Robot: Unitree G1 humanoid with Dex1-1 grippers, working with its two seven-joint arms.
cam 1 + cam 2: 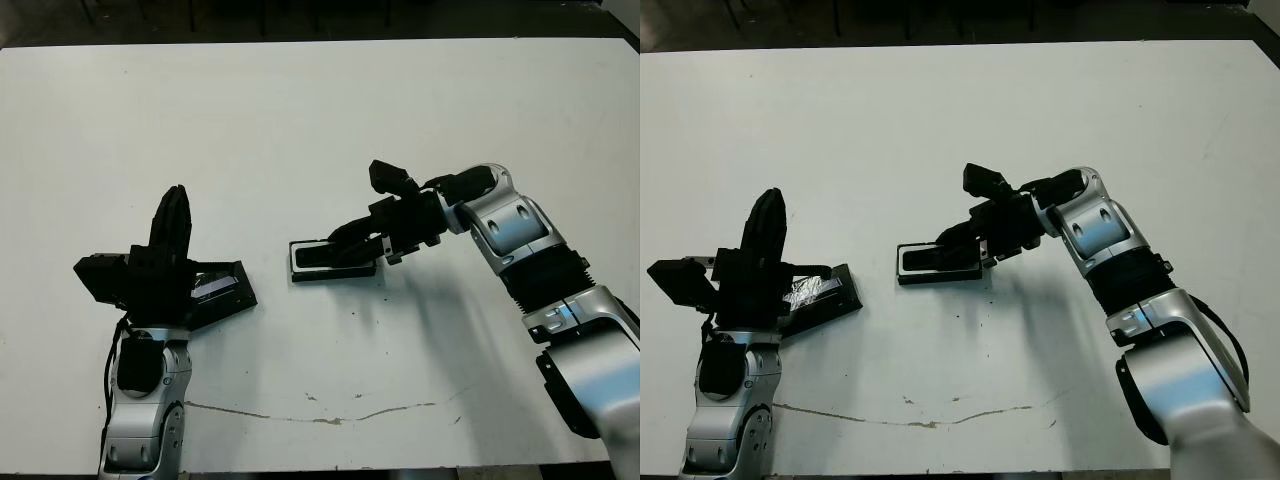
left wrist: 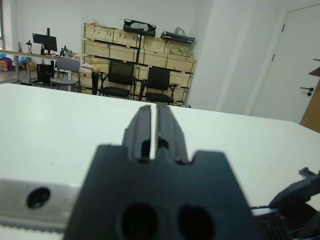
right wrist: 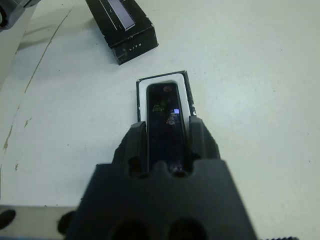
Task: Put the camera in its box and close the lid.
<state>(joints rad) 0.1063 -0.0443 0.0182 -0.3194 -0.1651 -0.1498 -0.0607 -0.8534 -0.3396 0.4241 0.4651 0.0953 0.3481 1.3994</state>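
On the white table (image 1: 330,120), near centre, the box (image 1: 300,258) lies flat, black walls with white lining, and the camera (image 3: 164,115) sits over its tray, screen face up. Right gripper (image 1: 352,244) reaches in from 3 o'clock, its two black fingers (image 3: 134,145) closed narrow on either long side of the camera, gripping its near end; far end of the camera is over the lining, cannot tell if fully seated. At 9 o'clock from the box, apart from it, the lid (image 1: 222,290) lies flat with a silvery stripe and small white printing on its edge. Left gripper (image 1: 173,225) stands just beside the lid at its 9 o'clock side, pointing to 12 o'clock, fingers (image 2: 142,127) pressed nearly together with only a thin slit between, holding nothing. Table surface is matte white, with a thin crack line (image 1: 330,415) and small scuffs running along the near edge at 6 o'clock. Beyond the table, left wrist view shows a white-walled room with stacked wooden crates (image 2: 135,42), black office chairs (image 2: 120,80), a desk with a monitor (image 2: 42,41) and a white door (image 2: 295,65).
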